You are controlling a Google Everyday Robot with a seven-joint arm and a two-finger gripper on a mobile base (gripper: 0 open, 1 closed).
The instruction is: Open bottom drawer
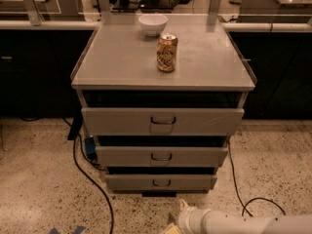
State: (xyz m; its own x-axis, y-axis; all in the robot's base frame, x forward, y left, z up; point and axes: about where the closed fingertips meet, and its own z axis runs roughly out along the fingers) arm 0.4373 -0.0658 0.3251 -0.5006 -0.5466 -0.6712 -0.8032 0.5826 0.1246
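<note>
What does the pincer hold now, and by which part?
Nothing, as far as shown: the pincer is at the lower edge, over the floor, apart from the bottom drawer and its handle.

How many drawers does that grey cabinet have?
3: the top drawer under the tabletop, the middle drawer below it, the bottom drawer nearest the floor. None looks hidden. The gripper sits at the picture's bottom edge.
</note>
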